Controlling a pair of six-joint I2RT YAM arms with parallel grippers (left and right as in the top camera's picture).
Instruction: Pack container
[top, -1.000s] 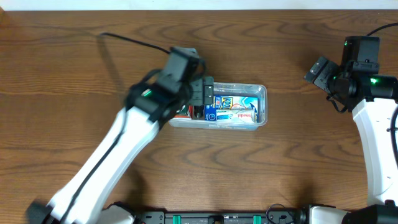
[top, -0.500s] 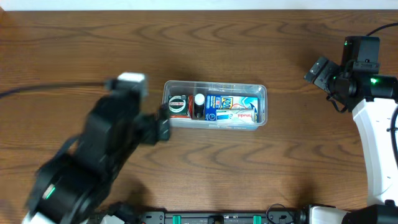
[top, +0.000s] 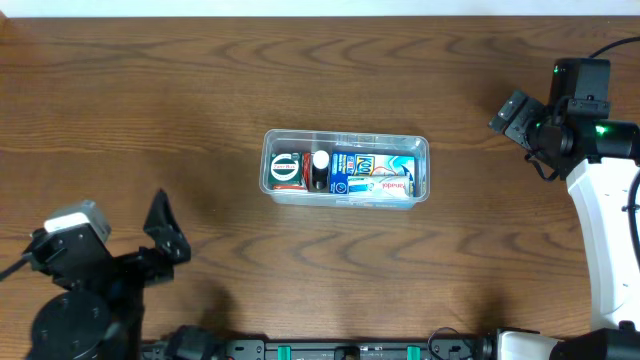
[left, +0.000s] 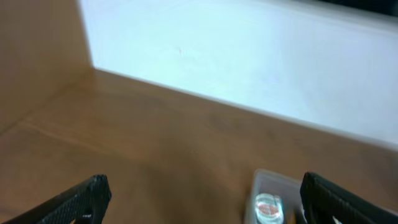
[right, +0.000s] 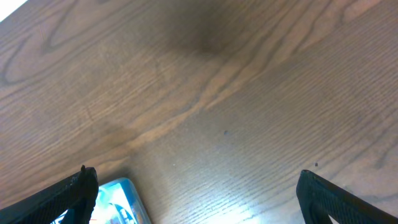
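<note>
Plainly, both grippers are empty and off the load. The left gripper (left: 204, 186) has its fingers (left: 81, 198) spread wide with only bare wooden table (top: 300, 70) between them. The container (top: 421, 150) sits ahead of those fingers and well apart from them, closer to the finger at the right of the wrist view. Inside the tub lie a round white-and-red lid (top: 285, 168), a white-capped bottle (top: 320, 160) and blue printed boxes (top: 372, 166), packed side by side. The right gripper (right: 196, 180) is likewise spread wide and holds nothing. A blue corner of the tub's contents shows just beside the finger at the left of its wrist view, though overhead the tub is well apart from it.
</note>
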